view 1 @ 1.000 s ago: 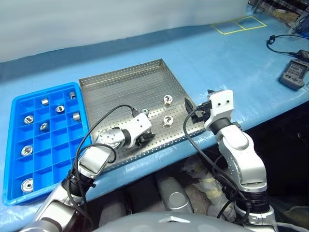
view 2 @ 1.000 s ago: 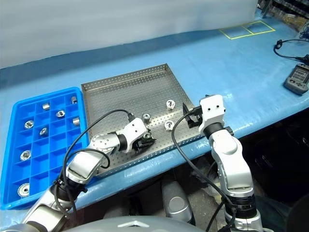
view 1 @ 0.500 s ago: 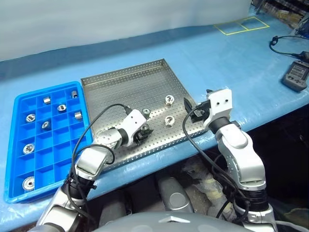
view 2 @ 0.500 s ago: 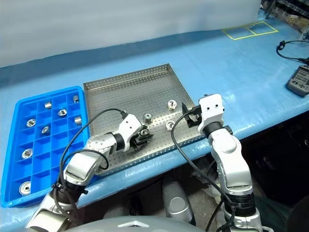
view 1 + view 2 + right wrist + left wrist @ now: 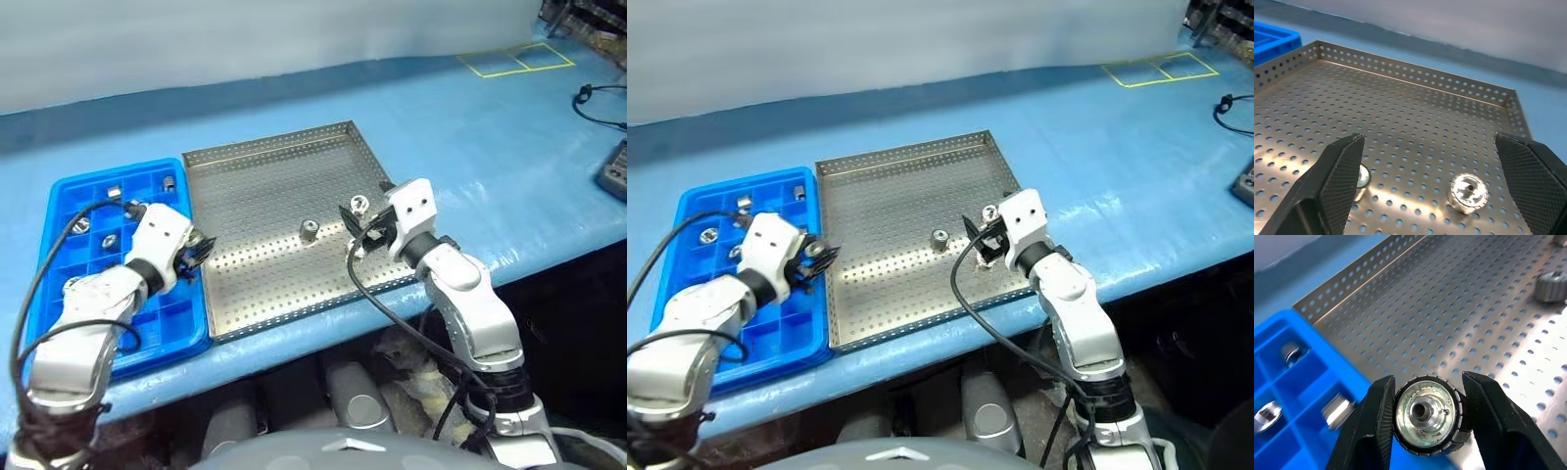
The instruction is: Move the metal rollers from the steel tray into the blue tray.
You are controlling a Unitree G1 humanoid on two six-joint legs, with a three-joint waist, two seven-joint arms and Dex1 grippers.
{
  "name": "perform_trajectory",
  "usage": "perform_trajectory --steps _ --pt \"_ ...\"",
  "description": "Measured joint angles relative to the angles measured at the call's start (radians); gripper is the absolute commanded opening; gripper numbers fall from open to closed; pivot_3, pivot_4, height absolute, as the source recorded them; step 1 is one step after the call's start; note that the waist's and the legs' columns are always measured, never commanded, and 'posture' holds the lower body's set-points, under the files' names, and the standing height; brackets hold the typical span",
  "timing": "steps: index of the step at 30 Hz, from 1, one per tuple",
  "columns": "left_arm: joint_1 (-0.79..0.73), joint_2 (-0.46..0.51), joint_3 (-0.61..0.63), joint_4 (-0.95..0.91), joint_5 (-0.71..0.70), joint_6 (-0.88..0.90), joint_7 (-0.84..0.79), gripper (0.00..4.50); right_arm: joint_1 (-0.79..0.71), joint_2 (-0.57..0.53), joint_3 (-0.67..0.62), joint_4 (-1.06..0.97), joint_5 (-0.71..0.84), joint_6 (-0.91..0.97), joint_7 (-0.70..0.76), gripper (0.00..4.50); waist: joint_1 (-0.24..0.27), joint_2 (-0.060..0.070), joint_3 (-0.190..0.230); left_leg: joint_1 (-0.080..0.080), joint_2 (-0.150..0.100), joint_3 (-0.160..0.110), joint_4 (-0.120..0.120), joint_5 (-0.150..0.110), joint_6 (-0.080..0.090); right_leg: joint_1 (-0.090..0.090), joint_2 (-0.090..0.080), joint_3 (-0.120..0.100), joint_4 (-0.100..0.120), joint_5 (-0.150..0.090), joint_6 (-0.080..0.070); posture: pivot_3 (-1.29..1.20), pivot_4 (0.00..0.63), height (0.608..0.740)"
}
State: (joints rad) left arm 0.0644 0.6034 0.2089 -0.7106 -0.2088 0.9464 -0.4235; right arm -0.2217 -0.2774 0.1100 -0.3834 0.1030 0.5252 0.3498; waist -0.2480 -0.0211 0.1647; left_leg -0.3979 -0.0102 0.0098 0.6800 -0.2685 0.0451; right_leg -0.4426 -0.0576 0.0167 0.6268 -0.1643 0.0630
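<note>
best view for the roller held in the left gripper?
Left wrist view: the shiny silver metal roller sits face-on between the black fingers, central hole visible. In both eye views the left gripper partly hides it, over the bright blue plastic tray.

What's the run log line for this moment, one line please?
left gripper: shut on roller, over blue tray edge | right gripper: open, over steel tray | loose rollers in steel tray

You are looking at a blue-covered table (image 5: 470,127) carrying yellow tape squares (image 5: 516,60), with a pale wall (image 5: 245,34) rising behind.
</note>
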Motion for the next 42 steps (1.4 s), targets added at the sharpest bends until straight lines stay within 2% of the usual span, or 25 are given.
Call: perform_trajectory --steps 7,12,16,26,39,42 --pt "0.079 0.011 0.252 -0.156 -0.007 0.089 0.008 2.1 -0.048 0.017 0.041 0.069 0.001 -0.02 0.04 4.5 0.096 0.0 0.0 0.0 0.0 0.0 0.0 0.0 -0.001 -0.001 -0.001 -0.002 0.0 0.001 -0.008 -0.09 0.15 0.74" --pt "0.175 0.003 0.285 -0.154 0.001 0.114 0.013 2.1 -0.068 0.022 0.042 0.099 0.001 -0.036 0.052 4.5 0.151 0.0 0.0 0.0 0.0 0.0 0.0 0.0 -0.001 0.0 -0.002 -0.003 0.0 0.0 -0.011 -0.07 0.15 0.74" --pt "0.184 -0.016 0.237 -0.145 0.002 0.113 0.027 2.1 -0.07 0.032 0.042 0.103 0.001 -0.038 0.061 4.5 0.184 0.0 0.0 0.0 0.0 0.0 0.001 0.0 -0.001 0.001 -0.002 -0.004 0.0 0.0 -0.011 -0.07 0.15 0.74" --pt "0.103 -0.026 0.118 -0.035 0.012 0.09 0.063 2.1 -0.069 0.032 0.043 0.103 0.0 -0.039 0.06 4.5 0.184 -0.001 0.0 0.0 0.0 0.0 0.001 0.001 -0.002 0.001 -0.001 -0.005 0.0 0.0 -0.013 -0.11 0.15 0.74" --pt "0.112 -0.024 0.1 0.015 0.013 0.069 0.072 2.1 -0.063 0.024 0.032 0.1 -0.001 -0.039 0.042 4.5 0.179 -0.001 0.0 0.0 0.001 0.001 0.001 0.001 -0.002 0.001 -0.001 -0.005 0.0 0.0 -0.013 -0.12 0.15 0.74" --pt "0.112 -0.023 0.1 0.026 0.014 0.067 0.074 2.91 -0.063 0.024 0.032 0.1 0.0 -0.039 0.041 4.5 0.179 -0.001 0.0 0.0 0.001 0.001 0.001 0.001 -0.002 0.001 -0.001 -0.005 0.0 0.0 -0.013 -0.12 0.15 0.74"
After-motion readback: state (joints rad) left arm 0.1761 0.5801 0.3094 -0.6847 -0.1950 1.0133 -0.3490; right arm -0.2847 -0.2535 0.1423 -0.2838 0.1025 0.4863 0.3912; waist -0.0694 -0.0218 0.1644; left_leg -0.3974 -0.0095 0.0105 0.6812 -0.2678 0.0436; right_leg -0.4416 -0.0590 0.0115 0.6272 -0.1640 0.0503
